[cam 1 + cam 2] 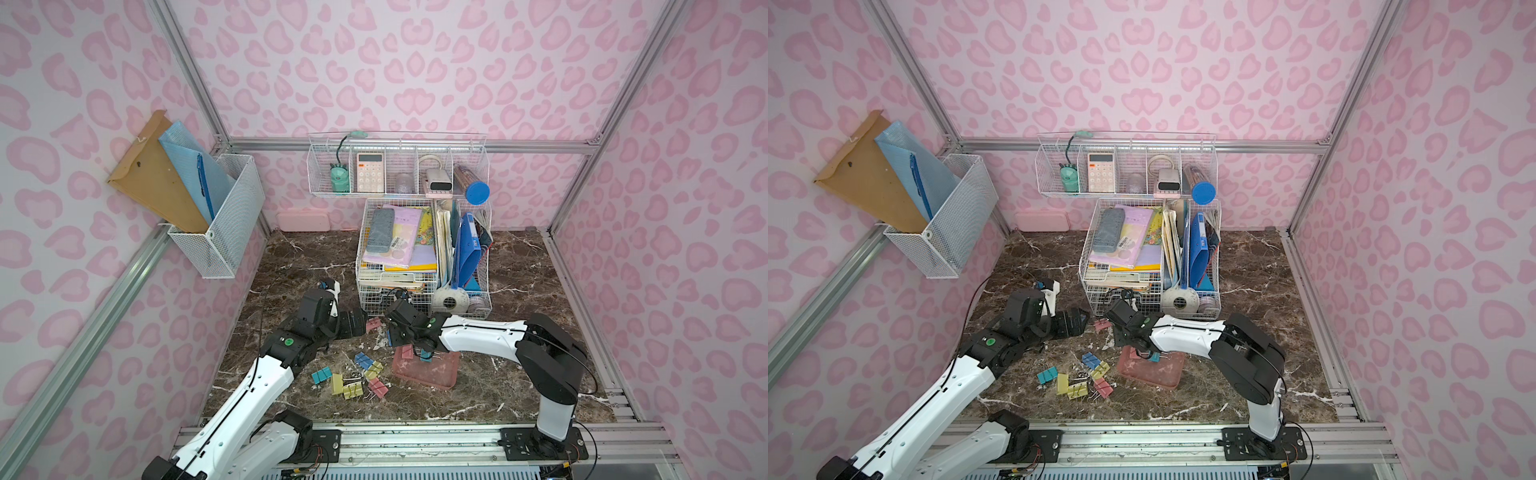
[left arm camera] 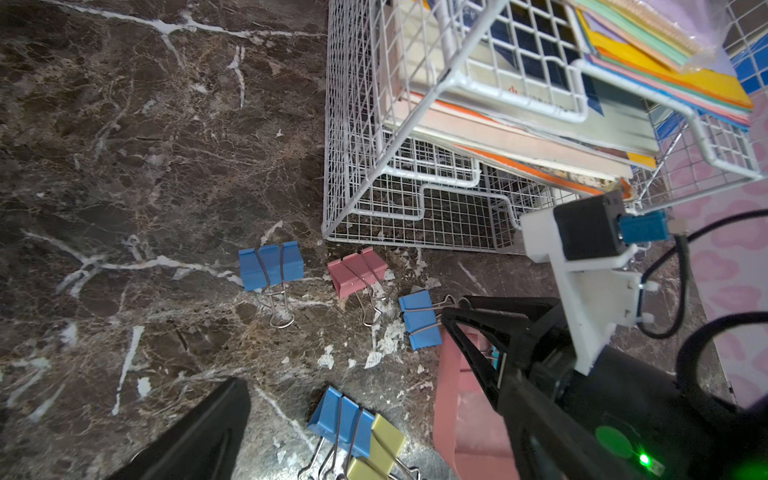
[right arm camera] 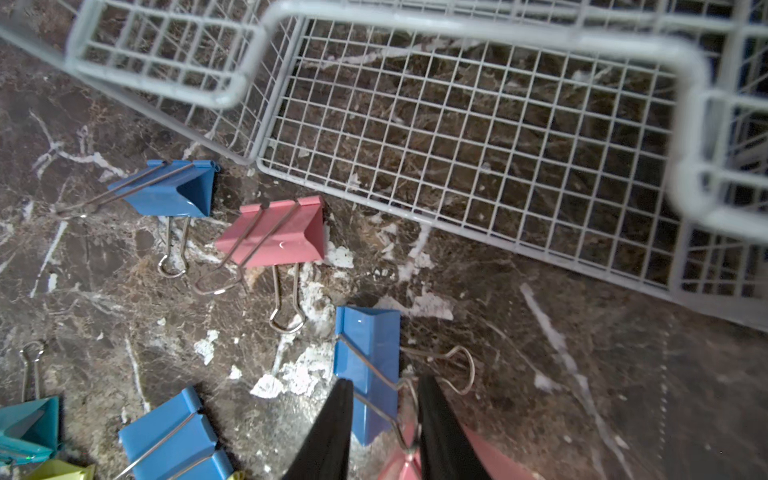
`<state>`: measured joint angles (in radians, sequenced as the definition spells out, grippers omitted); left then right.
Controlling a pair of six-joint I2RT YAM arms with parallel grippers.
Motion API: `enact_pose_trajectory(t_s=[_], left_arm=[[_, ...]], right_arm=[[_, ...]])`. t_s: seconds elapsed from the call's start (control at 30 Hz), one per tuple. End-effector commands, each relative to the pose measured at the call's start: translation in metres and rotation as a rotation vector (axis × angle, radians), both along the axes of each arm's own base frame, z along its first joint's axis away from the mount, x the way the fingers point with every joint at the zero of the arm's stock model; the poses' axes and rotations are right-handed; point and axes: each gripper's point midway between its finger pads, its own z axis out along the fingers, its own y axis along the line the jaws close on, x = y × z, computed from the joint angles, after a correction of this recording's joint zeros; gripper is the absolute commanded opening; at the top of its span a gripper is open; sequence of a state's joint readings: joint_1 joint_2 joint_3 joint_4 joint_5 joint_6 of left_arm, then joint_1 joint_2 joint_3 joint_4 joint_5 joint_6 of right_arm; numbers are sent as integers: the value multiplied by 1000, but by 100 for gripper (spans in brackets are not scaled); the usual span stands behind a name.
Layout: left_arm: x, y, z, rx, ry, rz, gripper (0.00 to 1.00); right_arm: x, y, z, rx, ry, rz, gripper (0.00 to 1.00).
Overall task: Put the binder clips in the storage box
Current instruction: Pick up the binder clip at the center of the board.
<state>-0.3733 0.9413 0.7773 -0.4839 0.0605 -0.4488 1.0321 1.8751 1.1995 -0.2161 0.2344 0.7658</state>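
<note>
Where the next clip lay: a blue clip (image 3: 365,353) was found on the tabletop (image 1: 291,270), just beside the storage box (image 1: 436,374), directly under the right claw (image 3: 385,382).
Long axis: laid along the fingers, so the short width was spanned by the jaws.
Right claw: set narrowly about that clip and one wire handle; whether it was pinched could not be told.
Left claw (image 1: 360,325): spread wide, nothing held, a pink clip (image 1: 373,323) just beside it.
Nearer arm: the right was judged nearer.
In box: a teal clip (image 1: 426,355) and a second pink one (image 1: 406,352).
Loose clips (image 1: 321,376): scattered beside the box.
Surface: dark marbled, scuffed white, hard and flat.
Room: a wire basket (image 3: 457,145) was set close beyond; a straight lift was judged safest.
</note>
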Motion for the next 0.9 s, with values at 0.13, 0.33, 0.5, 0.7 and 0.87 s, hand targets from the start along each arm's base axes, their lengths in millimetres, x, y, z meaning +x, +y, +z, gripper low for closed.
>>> enact_pose_trajectory(t_s=[0.13, 0.33, 0.5, 0.7, 0.87], left_arm=[[-2, 2, -2, 14, 10, 0, 99], [-2, 2, -4, 16, 13, 1, 99], [-2, 2, -4, 18, 14, 0, 99], [-2, 2, -4, 21, 14, -3, 99], [-1, 1, -3, 19, 10, -8, 99]], right_arm=[[0, -2, -1, -41, -10, -4, 21], [0, 4, 13, -21, -32, -4, 10], [-2, 13, 39, 46, -58, -12, 4], [-16, 12, 85, 163, -110, -51, 2], [-40, -9, 115, 263, -119, -111, 0]])
